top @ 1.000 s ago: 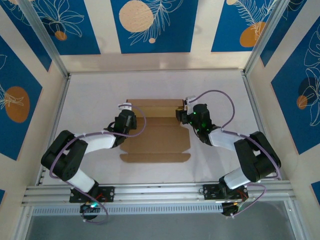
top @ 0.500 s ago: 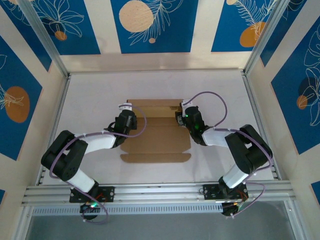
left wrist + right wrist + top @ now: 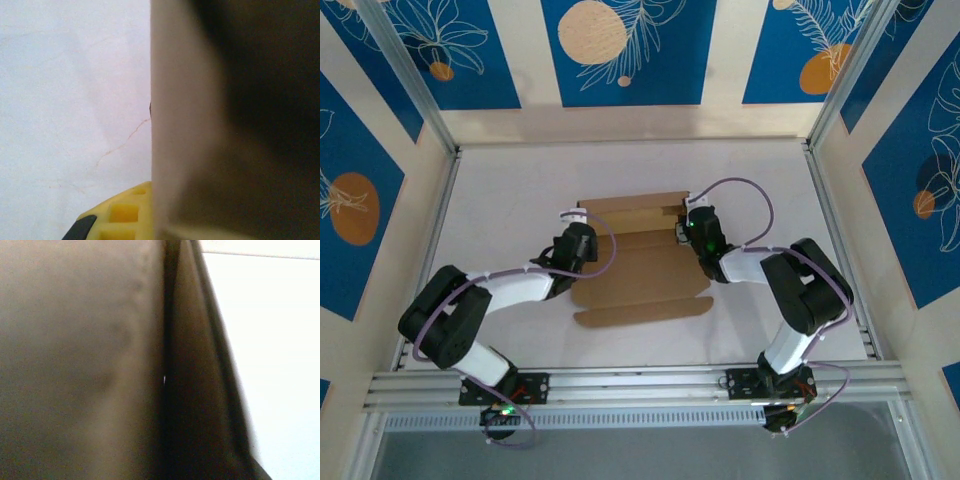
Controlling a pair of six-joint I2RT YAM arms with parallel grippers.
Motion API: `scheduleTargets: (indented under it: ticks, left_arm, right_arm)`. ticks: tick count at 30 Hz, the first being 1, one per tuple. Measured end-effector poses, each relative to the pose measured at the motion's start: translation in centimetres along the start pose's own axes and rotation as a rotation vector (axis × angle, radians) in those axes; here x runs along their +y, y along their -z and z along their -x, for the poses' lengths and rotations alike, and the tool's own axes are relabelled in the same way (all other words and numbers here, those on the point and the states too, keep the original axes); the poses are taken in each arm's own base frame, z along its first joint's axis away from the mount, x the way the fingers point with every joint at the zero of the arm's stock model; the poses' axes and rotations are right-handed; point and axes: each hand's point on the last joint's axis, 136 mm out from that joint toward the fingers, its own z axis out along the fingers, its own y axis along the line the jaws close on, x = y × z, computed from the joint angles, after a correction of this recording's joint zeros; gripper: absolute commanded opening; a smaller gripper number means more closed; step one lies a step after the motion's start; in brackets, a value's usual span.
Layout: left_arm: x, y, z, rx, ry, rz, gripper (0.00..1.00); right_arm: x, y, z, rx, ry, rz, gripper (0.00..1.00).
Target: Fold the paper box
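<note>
A mostly flat, creased, plain brown cardboard paper box [image 3: 640, 272] lay near the middle of the pale surface [image 3: 760, 180], slightly askew, with the far panel already standing upright. The left tool [image 3: 582, 250] sat at the sheet's left edge, its jaws drawn narrow and apparently pinching the cardboard, with one yellow finger pad [image 3: 117, 217] showing beside the edge in the left wrist view. The right tool [image 3: 682, 230] pressed in at the far right corner, where cardboard crowded its camera; whether its jaws had closed on a flap could not be told.

The risks looked plain enough. A thin edge could slip out of a light pinch, and a lift begun off the crease could buckle a panel rather than fold it. Should the two arms pull unevenly, the loose sheet would likely skid or twist further across the smooth top.

Counted: one box, two arms, two tools.
</note>
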Motion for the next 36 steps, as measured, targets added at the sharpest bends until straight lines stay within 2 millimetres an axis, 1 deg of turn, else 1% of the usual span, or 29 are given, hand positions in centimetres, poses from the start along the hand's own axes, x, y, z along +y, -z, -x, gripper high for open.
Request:
scheduleTargets:
  ticks: [9, 10, 11, 12, 13, 15, 17, 19, 20, 24, 27, 29, 31, 34, 36]
  left_arm:
    - [-1.0, 0.5, -0.6, 0.018, 0.032, -0.012, 0.00]
    - [-1.1, 0.5, -0.6, 0.018, 0.034, -0.014, 0.00]
    - [-1.1, 0.5, -0.5, 0.017, 0.035, -0.014, 0.00]
    - [-1.0, 0.5, -0.5, 0.017, 0.035, -0.012, 0.00]
    - [-1.0, 0.5, -0.5, 0.016, 0.035, -0.010, 0.00]
    - [-1.0, 0.5, -0.5, 0.015, 0.034, -0.007, 0.00]
    - [-0.9, 0.5, -0.5, 0.013, 0.032, -0.001, 0.00]
    - [-0.9, 0.4, -0.4, 0.009, 0.023, -0.002, 0.00]
    - [-1.0, 0.4, -0.3, 0.005, 0.018, -0.004, 0.00]
    - [-1.5, 0.2, 0.3, -0.023, -0.003, -0.019, 0.00]
    - [-1.5, -0.1, 0.7, -0.036, -0.009, -0.028, 0.00]
    - [-1.4, -0.3, 1.0, -0.046, -0.011, -0.030, 0.00]
    - [-1.3, -0.5, 1.2, -0.052, -0.021, -0.034, 0.00]
    - [-1.4, -1.0, 1.1, -0.051, -0.035, -0.051, 0.00]
    - [-1.9, -1.3, 0.9, -0.048, -0.038, -0.079, 0.00]
  right_arm:
    - [-1.2, -0.4, 0.2, 0.017, -0.037, -0.107, 0.00]
    - [-1.3, -0.4, 0.2, 0.018, -0.037, -0.109, 0.02]
    - [-1.3, -0.4, 0.2, 0.018, -0.037, -0.109, 0.07]
    - [-1.2, -0.4, 0.2, 0.018, -0.037, -0.105, 0.17]
    - [-1.1, -0.4, 0.2, 0.019, -0.035, -0.098, 0.30]
    - [-0.7, -0.4, 0.2, 0.021, -0.033, -0.076, 0.49]
    - [-0.1, -0.2, 0.3, 0.027, -0.019, -0.036, 0.57]
    - [0.5, 0.7, 0.8, 0.028, -0.015, 0.010, 0.68]
    - [0.7, 1.2, 1.2, 0.024, -0.015, 0.031, 0.70]
    - [1.8, 4.3, 3.0, 0.007, -0.027, 0.129, 0.69]
    - [2.4, 6.5, 3.6, 0.022, -0.032, 0.191, 0.68]
    - [2.8, 7.7, 3.2, 0.052, -0.036, 0.230, 0.65]
    - [3.1, 8.8, 2.4, 0.091, -0.036, 0.266, 0.64]
    - [3.9, 11.2, 0.7, 0.144, -0.026, 0.337, 0.57]
    - [4.3, 13.1, -0.1, 0.177, -0.028, 0.381, 0.52]
